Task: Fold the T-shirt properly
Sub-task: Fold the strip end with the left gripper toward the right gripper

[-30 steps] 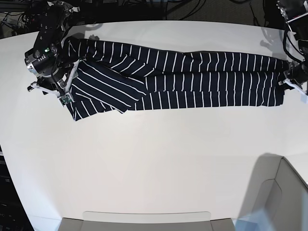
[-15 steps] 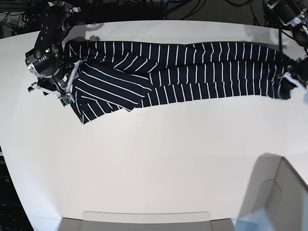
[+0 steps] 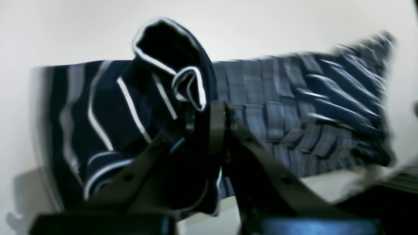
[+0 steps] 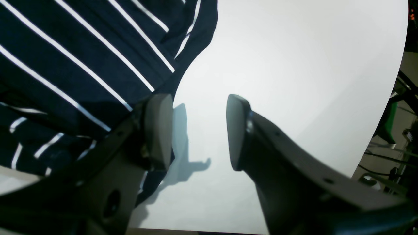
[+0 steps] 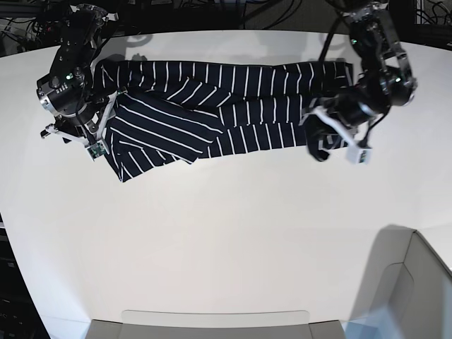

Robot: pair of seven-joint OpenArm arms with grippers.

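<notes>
The T-shirt point(image 5: 212, 106), dark navy with thin white stripes, lies stretched across the far part of the white table point(image 5: 226, 226). My left gripper point(image 5: 321, 138) is shut on the shirt's right end and holds that bunched end raised over the shirt's body. In the left wrist view my left gripper point(image 3: 209, 120) pinches a fold of the shirt point(image 3: 107, 107). My right gripper point(image 5: 97, 141) is open at the shirt's left end. In the right wrist view my right gripper point(image 4: 199, 130) is empty above bare table, one finger point(image 4: 160, 130) at the shirt's point(image 4: 65, 65) edge.
A grey box point(image 5: 417, 282) stands at the near right corner. A flat grey tray point(image 5: 212, 321) lies along the table's near edge. Dark cables and equipment point(image 5: 247, 10) sit beyond the far edge.
My left gripper has carried the shirt's right end leftwards from the table's right edge, shortening the spread shirt. My right arm has stayed put.
</notes>
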